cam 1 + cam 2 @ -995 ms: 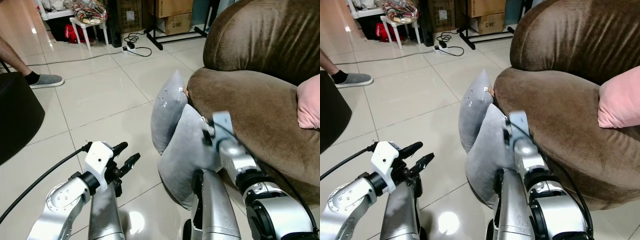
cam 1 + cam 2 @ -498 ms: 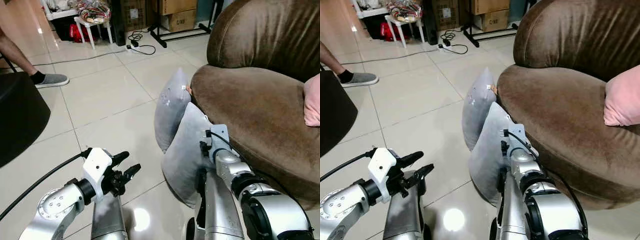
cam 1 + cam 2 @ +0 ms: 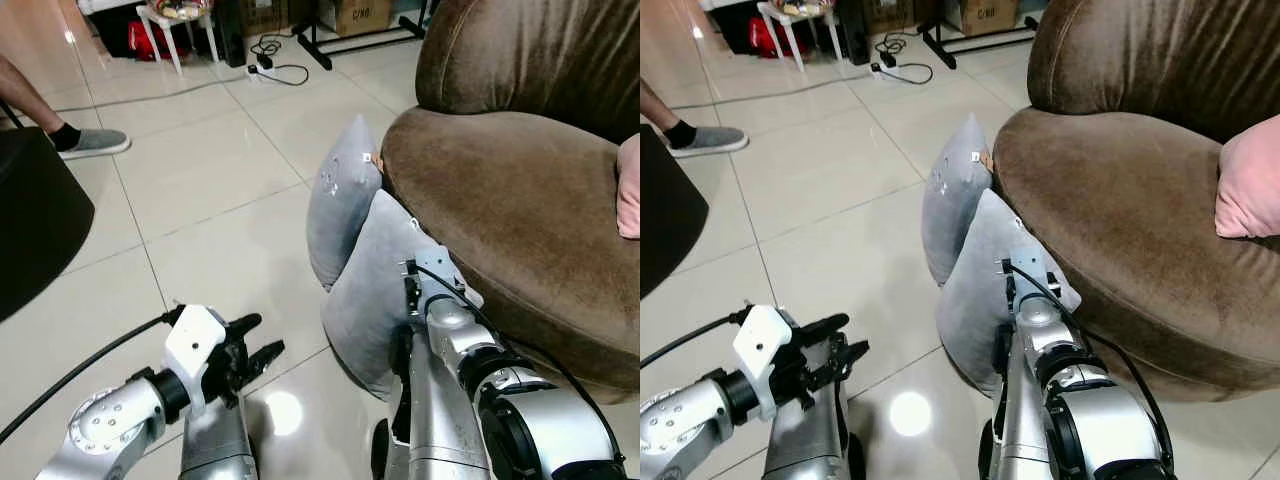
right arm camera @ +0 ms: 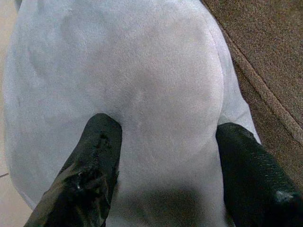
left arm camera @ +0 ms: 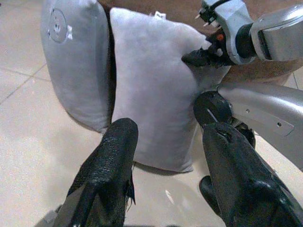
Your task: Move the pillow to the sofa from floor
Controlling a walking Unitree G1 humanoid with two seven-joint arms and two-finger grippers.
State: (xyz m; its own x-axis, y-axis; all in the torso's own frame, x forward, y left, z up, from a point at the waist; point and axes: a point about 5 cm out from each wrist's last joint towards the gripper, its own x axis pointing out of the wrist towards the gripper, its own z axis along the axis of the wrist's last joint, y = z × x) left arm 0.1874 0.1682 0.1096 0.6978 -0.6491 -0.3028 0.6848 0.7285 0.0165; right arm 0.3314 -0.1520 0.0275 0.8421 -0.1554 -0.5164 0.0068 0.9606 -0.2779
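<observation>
Right hand now pressed into near grey plush pillow, fingers wide astride it — grasp step. Next: close, lift onto brown velvet sofa. Left hand wide, hovering.

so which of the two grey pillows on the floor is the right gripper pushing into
The nearer grey pillow, leaning on the sofa; the right gripper straddles it, open. The farther pillow stands behind it.

Tiled floor w/ 2 grey pillows upright against brown sofa.
</observation>
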